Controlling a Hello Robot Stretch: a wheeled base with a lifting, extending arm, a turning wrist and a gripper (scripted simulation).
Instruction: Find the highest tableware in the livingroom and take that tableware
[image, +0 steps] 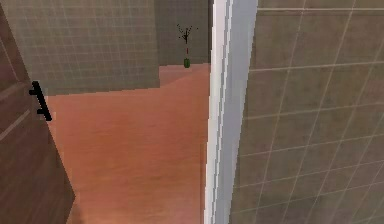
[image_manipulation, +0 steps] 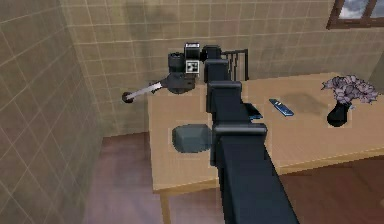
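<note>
A turn could sweep the dark square arm (image_manipulation: 235, 150) into the squat grey lump (image_manipulation: 190, 138) on the pale wooden worktop (image_manipulation: 300, 135) (hand (image_manipulation: 135, 95) seemingly holds nothing).

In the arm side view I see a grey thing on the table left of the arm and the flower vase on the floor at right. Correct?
Not quite: the arm side view shows the flower vase standing on the table, not the floor. The grey thing is on the table left of the arm.

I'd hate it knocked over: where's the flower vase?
At the arm side view's right, the vase stands on the wooden table, just right of a flat blue thing.
</note>
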